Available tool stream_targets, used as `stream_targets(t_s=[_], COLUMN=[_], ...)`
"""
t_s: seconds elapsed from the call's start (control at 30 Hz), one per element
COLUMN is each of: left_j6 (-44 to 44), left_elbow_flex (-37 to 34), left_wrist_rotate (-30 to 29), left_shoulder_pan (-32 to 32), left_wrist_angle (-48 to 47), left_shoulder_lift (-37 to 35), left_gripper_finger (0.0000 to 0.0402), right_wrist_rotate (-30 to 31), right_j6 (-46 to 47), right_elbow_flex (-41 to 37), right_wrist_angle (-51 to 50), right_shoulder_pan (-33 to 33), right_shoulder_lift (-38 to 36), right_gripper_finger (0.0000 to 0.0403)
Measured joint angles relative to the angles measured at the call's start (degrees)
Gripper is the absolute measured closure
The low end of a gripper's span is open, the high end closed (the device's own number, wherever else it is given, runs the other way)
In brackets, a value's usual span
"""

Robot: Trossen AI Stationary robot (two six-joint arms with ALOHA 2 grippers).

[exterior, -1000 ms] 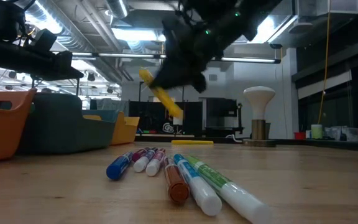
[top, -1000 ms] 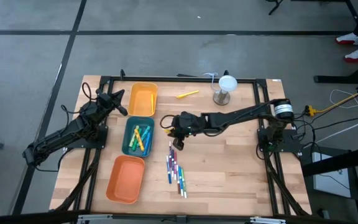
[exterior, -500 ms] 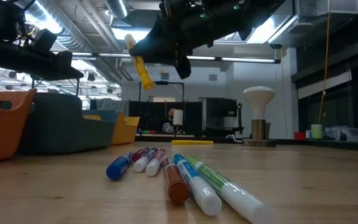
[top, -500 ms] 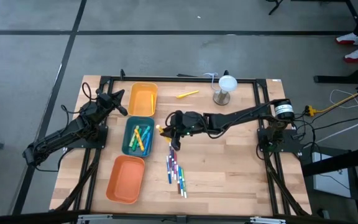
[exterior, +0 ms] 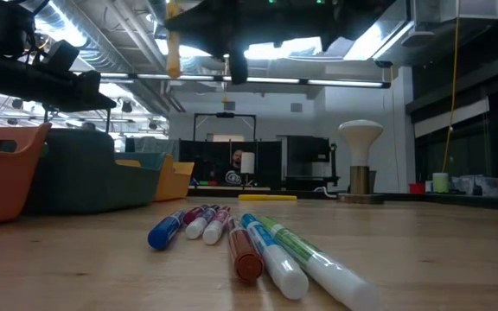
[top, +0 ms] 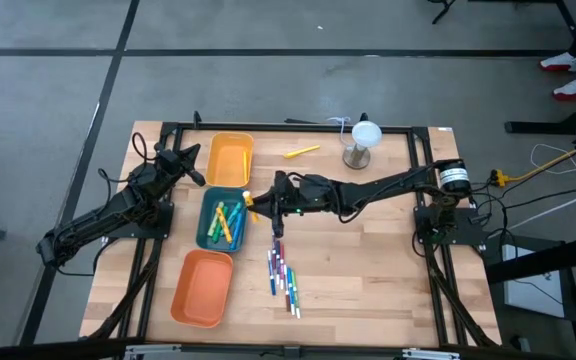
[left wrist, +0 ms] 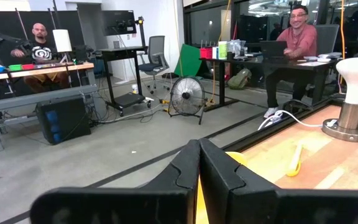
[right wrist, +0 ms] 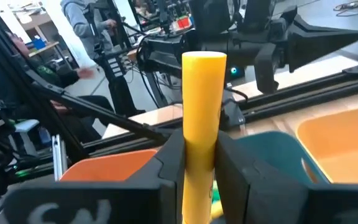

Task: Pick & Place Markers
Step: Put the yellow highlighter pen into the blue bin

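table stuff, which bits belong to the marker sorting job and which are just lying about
Job:
- yellow marker held in the right gripper
- row of markers on the table
- markers in the teal tray
- lone yellow marker

Lying about:
- white lamp
- yellow tray and orange tray, both empty

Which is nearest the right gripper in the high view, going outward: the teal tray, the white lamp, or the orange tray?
From the right gripper, shut on a yellow marker:
1. Teal tray, right beside it, toward the left arm.
2. White lamp, at the table's far edge.
3. Orange tray, at the near edge.
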Motion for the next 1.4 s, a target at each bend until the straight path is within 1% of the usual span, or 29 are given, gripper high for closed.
stream_targets(t_s=[0.1,0.17,0.23,0.3,0.37,0.43,0.5,0.8,0.93,1.17,1.23,1.33,1.4], left_j6=[0.0,0.0,0.0,0.0,0.0,0.0,0.0,0.0,0.0,0.0,0.0,0.0,0.0], left_elbow_flex=[0.0,0.0,0.0,0.0,0.0,0.0,0.0,0.0,0.0,0.0,0.0,0.0,0.0], left_wrist_rotate=[0.0,0.0,0.0,0.0,0.0,0.0,0.0,0.0,0.0,0.0,0.0,0.0,0.0], left_shoulder_pan=[0.0,0.0,0.0,0.0,0.0,0.0,0.0,0.0,0.0,0.0,0.0,0.0,0.0], left_wrist_angle=[0.0,0.0,0.0,0.0,0.0,0.0,0.0,0.0,0.0,0.0,0.0,0.0,0.0], left_shoulder_lift=[0.0,0.0,0.0,0.0,0.0,0.0,0.0,0.0,0.0,0.0,0.0,0.0,0.0], left_gripper_finger=[0.0391,0.0391,0.0392,0.0394,0.0395,0.0395,0.0393,0.0394,0.0395,0.0391,0.0392,0.0395,0.0395], right_wrist_rotate=[0.0,-1.3,-2.7,-2.7,-0.9,1.6,2.9,2.3,1.0,0.5,0.6,0.9,1.0], right_j6=[-0.3,-1.2,-1.2,-1.0,-1.0,-1.1,-0.3,6.8,10.1,13.9,14.8,15.5,15.5], right_elbow_flex=[3.6,6.6,10.0,13.2,16.1,18.7,21.0,28.3,31.3,32.2,32.2,32.2,32.2], right_wrist_angle=[-0.1,-0.9,-3.7,-7.7,-11.0,-12.8,-14.5,-17.5,-20.7,-22.5,-22.6,-23.0,-23.1], right_shoulder_pan=[0.0,0.0,0.0,0.0,0.1,0.2,0.3,-0.1,-1.1,-2.0,-2.2,-2.3,-2.3], right_shoulder_lift=[3.0,5.4,7.3,8.4,9.0,9.9,11.1,19.0,22.0,23.8,23.8,23.8,23.8], right_gripper_finger=[0.0339,0.0339,0.0339,0.0339,0.0339,0.0339,0.0339,0.0339,0.0339,0.0337,0.0315,0.0270,0.0252])
